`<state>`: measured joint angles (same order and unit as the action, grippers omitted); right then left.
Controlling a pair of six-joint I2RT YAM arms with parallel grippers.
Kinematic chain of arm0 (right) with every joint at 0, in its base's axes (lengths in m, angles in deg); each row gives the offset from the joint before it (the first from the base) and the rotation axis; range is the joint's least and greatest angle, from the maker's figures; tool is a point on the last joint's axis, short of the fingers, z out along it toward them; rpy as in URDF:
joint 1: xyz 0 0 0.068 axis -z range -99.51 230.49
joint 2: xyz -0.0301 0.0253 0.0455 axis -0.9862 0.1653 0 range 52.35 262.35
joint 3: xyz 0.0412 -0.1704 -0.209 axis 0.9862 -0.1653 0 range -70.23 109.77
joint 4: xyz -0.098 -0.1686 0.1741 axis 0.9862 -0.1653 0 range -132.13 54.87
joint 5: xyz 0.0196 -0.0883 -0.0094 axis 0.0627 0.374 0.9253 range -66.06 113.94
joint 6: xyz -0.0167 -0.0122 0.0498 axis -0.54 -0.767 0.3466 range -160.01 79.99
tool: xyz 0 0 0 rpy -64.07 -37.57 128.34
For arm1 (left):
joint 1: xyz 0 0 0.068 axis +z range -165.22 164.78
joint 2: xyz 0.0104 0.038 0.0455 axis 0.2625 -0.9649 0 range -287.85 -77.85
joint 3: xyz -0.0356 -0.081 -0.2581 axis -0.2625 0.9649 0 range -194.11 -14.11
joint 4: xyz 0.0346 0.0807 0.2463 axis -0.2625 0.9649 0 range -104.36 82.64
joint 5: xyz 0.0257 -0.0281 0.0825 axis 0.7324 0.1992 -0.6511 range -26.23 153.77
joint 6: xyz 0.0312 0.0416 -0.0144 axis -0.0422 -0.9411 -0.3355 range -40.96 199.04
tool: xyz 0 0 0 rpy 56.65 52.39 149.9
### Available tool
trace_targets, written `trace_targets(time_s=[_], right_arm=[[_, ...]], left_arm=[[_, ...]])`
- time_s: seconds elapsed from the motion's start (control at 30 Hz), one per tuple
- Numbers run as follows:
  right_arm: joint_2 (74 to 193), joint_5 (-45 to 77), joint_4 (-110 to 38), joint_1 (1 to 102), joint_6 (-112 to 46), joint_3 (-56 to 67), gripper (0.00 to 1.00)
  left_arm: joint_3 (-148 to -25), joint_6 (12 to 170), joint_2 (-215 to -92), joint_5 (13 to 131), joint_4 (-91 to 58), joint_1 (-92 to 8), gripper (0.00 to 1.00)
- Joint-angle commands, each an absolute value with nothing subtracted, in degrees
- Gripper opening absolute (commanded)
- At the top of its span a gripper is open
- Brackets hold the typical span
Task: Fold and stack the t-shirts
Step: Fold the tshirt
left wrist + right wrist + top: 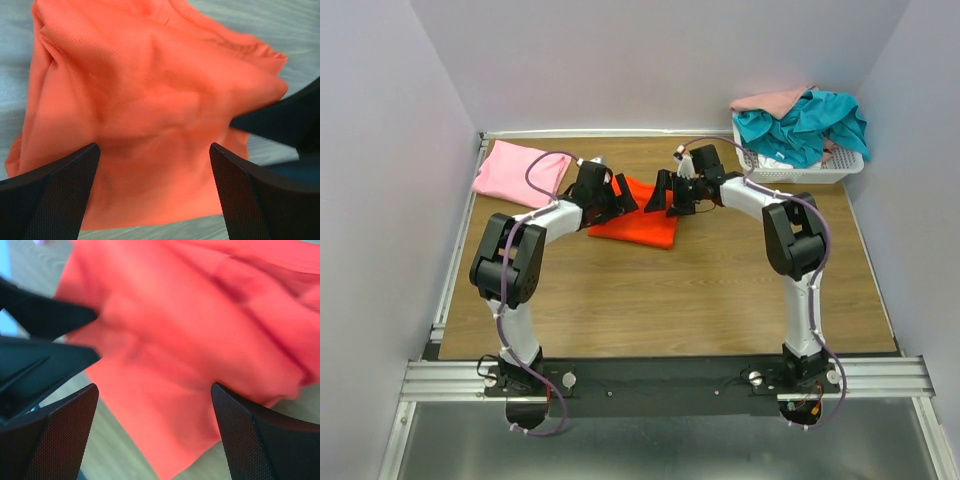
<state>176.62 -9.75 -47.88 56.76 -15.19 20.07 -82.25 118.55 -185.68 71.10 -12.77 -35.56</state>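
Observation:
The bright orange t-shirt (638, 222) lies partly folded on the wooden table (660, 300), near the back middle. My left gripper (620, 196) hangs over its left edge, open, with orange cloth (150, 110) below the jaws. My right gripper (660, 192) is open over the shirt's far right part (200, 340). Neither holds the cloth. The two grippers are close together. A light pink t-shirt (518, 172) lies folded at the back left. A teal t-shirt (805, 125) and a peach-pink one (770, 100) are heaped in the basket.
A white mesh basket (800, 168) stands at the back right corner, beside the right arm's elbow. Grey walls enclose the table on three sides. The other gripper's black fingers (40, 320) show at the left of the right wrist view.

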Motion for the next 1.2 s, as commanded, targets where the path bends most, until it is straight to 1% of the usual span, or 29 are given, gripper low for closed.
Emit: trace_targets(time_s=[0.0, 0.17, 0.3, 0.43, 0.47, 0.53, 0.57, 0.6, 0.7, 0.73, 0.87, 0.93, 1.03, 1.17], right_arm=[[180.1, -5.9, -46.7, 57.6, -17.4, 22.7, 1.00], [181.0, -5.5, -46.8, 58.1, -17.1, 21.6, 1.00], [177.2, -7.8, -47.0, 58.2, -17.9, 21.5, 1.00], [168.3, -6.3, -46.9, 58.1, -18.8, 19.6, 1.00], [163.9, -5.3, -46.8, 58.2, -19.0, 17.2, 1.00], [159.4, -1.1, -46.8, 58.2, -19.1, 13.7, 1.00], [154.3, 0.8, -46.9, 58.2, -18.7, 11.8, 1.00], [151.9, 5.1, -46.9, 58.1, -18.5, 7.3, 1.00], [141.2, 12.6, -46.9, 58.1, -16.6, 0.3, 1.00], [138.8, 17.3, -46.8, 58.1, -15.2, -3.7, 1.00], [128.1, 25.4, -47.0, 58.1, -13.5, -12.8, 1.00], [123.2, 27.8, -47.1, 58.1, -12.7, -16.8, 1.00], [119.4, 29.2, -47.6, 58.1, -12.6, -19.5, 1.00], [114.2, 29.8, -49.3, 58.2, -12.8, -22.1, 1.00]], left_arm=[[-78.9, 117.5, -186.3, 69.0, -13.2, -35.3, 0.98], [-76.1, 117.8, -184.4, 67.0, -13.0, -35.3, 0.98], [-76.2, 116.8, -180.2, 66.4, -12.5, -35.4, 0.98], [-76.2, 114.8, -173.4, 62.0, -12.2, -35.5, 0.98], [-76.0, 113.9, -171.9, 60.0, -12.0, -35.5, 0.98], [-76.1, 112.6, -168.7, 57.5, -10.9, -35.5, 0.98], [-76.5, 111.2, -168.3, 55.1, -10.1, -35.4, 0.98], [-77.1, 110.5, -168.1, 53.8, -9.0, -35.3, 0.98], [-80.5, 109.4, -169.5, 48.8, -4.5, -34.9, 0.98], [-81.3, 108.8, -170.6, 49.0, -3.8, -34.7, 0.98], [-82.2, 106.5, -173.8, 52.0, -5.0, -33.9, 0.98], [-83.1, 106.0, -176.6, 54.0, -4.9, -32.8, 0.98], [-85.9, 105.9, -180.7, 53.8, -3.0, -31.9, 0.98], [-88.2, 104.3, -184.4, 57.3, -2.9, -31.7, 0.98]])
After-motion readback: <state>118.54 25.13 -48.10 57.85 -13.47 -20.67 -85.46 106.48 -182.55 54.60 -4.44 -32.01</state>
